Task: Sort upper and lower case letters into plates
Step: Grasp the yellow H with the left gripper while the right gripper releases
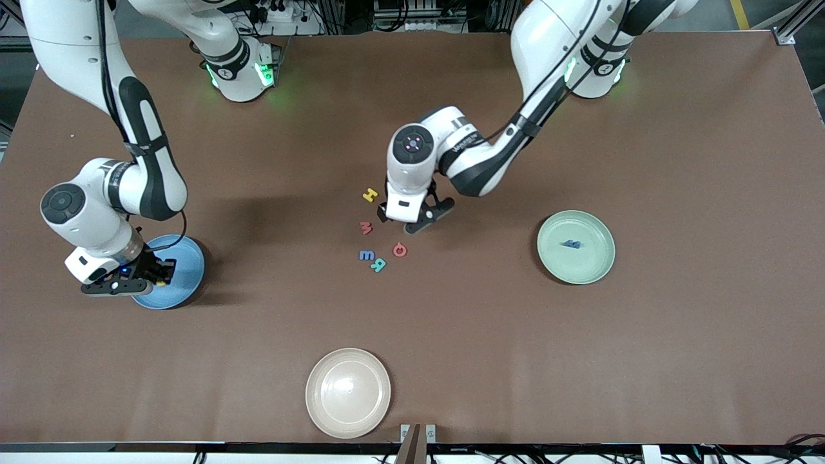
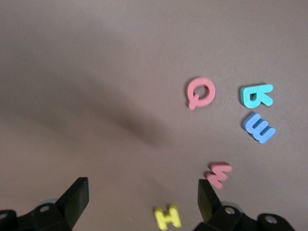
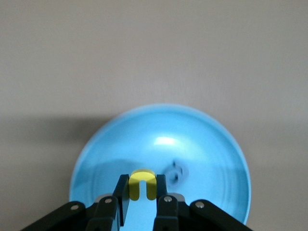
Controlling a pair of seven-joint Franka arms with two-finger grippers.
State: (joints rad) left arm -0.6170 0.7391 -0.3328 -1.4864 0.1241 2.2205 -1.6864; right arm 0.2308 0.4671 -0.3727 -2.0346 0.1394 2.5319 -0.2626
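Cream plate (image 1: 348, 393) at table (image 1: 677, 361) edge, bare brown around

Two glossy white arms with black joint bands, black cables strapped along the links, green-lit base rings. Black two-finger left gripper (image 1: 417, 218) and right gripper (image 1: 156, 274), silver screws near the fingers. Round dark wrist caps.

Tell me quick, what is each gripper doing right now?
Left gripper: jaws open, empty, over the loose letters.
Right gripper: jaws shut on a yellow letter, over the blue plate.
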